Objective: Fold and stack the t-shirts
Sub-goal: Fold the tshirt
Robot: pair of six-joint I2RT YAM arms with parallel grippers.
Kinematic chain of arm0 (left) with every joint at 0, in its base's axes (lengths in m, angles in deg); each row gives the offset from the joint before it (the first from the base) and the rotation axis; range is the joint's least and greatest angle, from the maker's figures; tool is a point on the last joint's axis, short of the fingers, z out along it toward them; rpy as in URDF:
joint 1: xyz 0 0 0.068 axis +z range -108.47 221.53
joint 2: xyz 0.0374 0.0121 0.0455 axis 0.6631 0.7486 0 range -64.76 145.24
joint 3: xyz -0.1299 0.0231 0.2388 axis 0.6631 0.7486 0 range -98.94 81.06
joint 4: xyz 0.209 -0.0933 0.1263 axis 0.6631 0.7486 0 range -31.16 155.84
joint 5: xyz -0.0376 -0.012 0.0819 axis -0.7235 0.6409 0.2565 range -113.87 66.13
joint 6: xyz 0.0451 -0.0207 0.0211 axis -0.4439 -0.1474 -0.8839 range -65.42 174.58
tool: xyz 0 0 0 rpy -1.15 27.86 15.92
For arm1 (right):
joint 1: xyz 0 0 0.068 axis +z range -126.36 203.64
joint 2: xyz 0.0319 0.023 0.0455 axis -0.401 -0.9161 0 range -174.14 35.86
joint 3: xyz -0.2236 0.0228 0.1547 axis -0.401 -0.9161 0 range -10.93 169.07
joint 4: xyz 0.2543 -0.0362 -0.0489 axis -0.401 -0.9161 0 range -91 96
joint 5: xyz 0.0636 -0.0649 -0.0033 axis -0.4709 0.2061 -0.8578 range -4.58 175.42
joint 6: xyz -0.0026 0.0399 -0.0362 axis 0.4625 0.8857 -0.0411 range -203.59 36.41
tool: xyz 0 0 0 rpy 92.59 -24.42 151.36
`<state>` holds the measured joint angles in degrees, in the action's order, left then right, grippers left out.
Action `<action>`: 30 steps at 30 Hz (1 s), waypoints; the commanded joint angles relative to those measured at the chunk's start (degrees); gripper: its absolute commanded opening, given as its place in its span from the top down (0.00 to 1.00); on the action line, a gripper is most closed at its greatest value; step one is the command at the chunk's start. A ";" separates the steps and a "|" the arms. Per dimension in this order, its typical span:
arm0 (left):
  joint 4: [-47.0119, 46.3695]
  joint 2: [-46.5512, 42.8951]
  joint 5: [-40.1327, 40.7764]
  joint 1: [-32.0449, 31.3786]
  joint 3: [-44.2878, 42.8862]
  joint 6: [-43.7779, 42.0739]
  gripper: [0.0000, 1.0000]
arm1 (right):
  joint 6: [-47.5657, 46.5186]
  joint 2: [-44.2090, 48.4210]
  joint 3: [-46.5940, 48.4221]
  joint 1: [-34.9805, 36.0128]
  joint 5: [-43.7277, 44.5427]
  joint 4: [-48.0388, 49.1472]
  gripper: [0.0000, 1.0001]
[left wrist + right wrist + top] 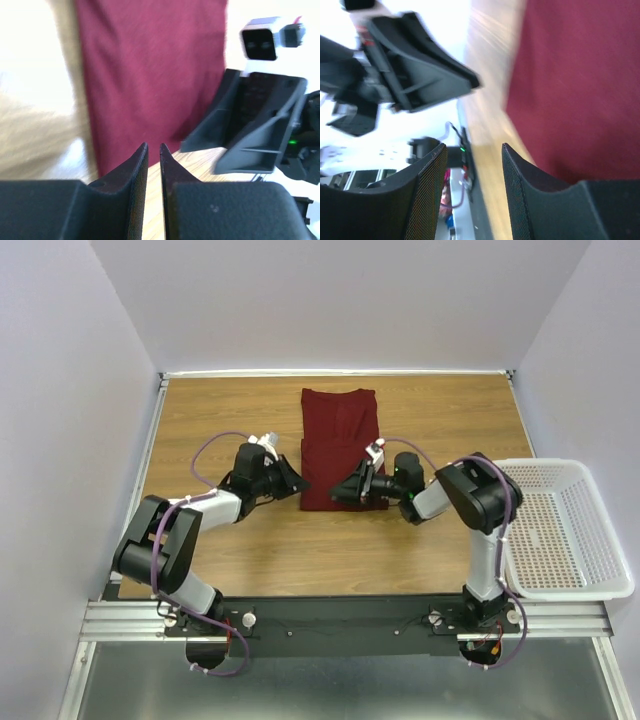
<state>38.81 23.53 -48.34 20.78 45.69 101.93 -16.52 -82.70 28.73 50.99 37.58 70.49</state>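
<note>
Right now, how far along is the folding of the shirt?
Done: the shirt lies on the table, folded into a narrow strip. In hand: nothing; the left gripper and right gripper sit at its near end, both empty. Left: probably a shorter fold; no stack shows.

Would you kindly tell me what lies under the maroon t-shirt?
The t-shirt lies on the wooden table, which shows all around it; the cloth hides anything else beneath.

We read this as a robotics lab cell: plain pale walls (70,390) box in a wooden table (300,550); robot arms (165,540) sit bolted to an aluminium rail (120,620).
</note>
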 commanded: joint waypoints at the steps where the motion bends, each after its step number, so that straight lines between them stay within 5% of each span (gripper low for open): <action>1: -0.18 0.65 1.62 0.01 -5.03 -1.56 0.78 | 0.78 6.76 2.61 -4.57 1.43 -0.50 0.45; 18: 2.71 32.45 -1.28 5.55 -33.43 -0.42 0.80 | 4.82 -14.85 24.50 -17.68 4.67 -3.66 0.46; 30: 6.67 30.72 0.39 8.10 -34.15 0.19 0.78 | -6.85 -6.43 21.78 -19.44 12.94 -24.39 0.46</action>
<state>41.63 56.68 -49.50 27.80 10.76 102.76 -15.75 -93.98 51.33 31.85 46.41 57.00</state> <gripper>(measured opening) 0.209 0.540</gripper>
